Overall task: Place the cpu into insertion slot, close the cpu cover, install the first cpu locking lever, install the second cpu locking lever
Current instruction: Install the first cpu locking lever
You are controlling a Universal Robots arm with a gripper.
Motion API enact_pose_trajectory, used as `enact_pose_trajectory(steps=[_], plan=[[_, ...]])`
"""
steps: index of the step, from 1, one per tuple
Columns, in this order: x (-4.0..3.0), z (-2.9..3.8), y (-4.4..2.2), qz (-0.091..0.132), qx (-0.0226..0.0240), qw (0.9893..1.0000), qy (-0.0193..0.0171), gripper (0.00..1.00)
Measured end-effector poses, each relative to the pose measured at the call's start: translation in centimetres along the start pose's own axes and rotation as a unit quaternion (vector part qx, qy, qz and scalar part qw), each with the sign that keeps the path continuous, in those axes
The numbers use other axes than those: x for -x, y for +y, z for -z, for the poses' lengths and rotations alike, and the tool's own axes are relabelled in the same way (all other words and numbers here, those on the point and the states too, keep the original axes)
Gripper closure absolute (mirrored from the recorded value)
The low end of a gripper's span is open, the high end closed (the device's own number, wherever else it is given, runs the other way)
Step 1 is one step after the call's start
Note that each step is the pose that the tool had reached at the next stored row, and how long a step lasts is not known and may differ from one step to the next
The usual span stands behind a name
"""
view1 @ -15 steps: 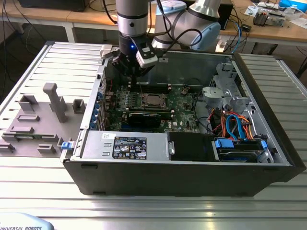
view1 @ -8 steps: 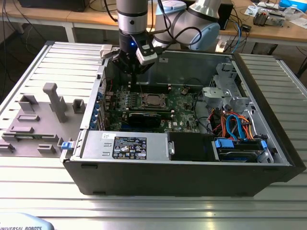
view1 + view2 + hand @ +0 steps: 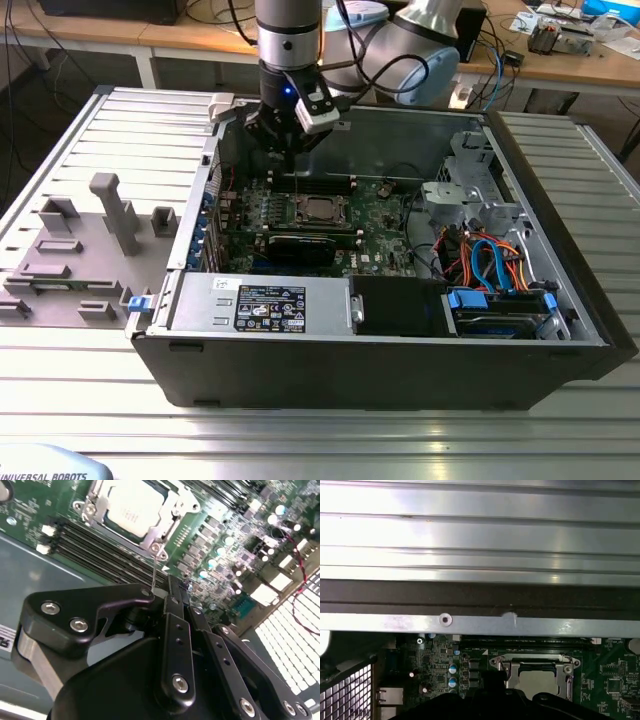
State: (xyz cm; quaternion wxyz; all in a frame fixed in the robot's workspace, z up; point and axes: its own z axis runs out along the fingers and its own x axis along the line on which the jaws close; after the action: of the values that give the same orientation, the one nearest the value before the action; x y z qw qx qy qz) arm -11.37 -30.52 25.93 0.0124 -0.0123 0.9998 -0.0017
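Gripper [image 3: 290, 150], fingers pinched narrow, at 11 o'clock from cpu [image 3: 318, 208] in the exterior view; chip lies under shut cover [image 3: 96, 506]. Raised lever [image 3: 155, 572] by the fingertips [image 3: 175, 595] may spring loose if contact slips.

A black-and-white rectangular sticker [image 3: 270, 303] is sitting on the silver-grey metal power supply box [image 3: 195, 305] in the exterior view, its lines of print too small to make out. Dark capital lettering, a maker's name, is running along a pale rounded plastic object [image 3: 45, 468] at the bottom corner. Faint marks are showing on the plain silver-grey square cpu [image 3: 132, 507] in the second wrist view, unreadable.
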Motion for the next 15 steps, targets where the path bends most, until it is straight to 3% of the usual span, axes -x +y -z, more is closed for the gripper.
enact_pose_trajectory(steps=[7,15], plan=[[1.83,-0.06,-0.05,0.000,0.0000,1.0000,0.0000,0.89],[2.12,-0.07,-0.05,0.000,-0.0002,1.0000,0.0000,0.89]])
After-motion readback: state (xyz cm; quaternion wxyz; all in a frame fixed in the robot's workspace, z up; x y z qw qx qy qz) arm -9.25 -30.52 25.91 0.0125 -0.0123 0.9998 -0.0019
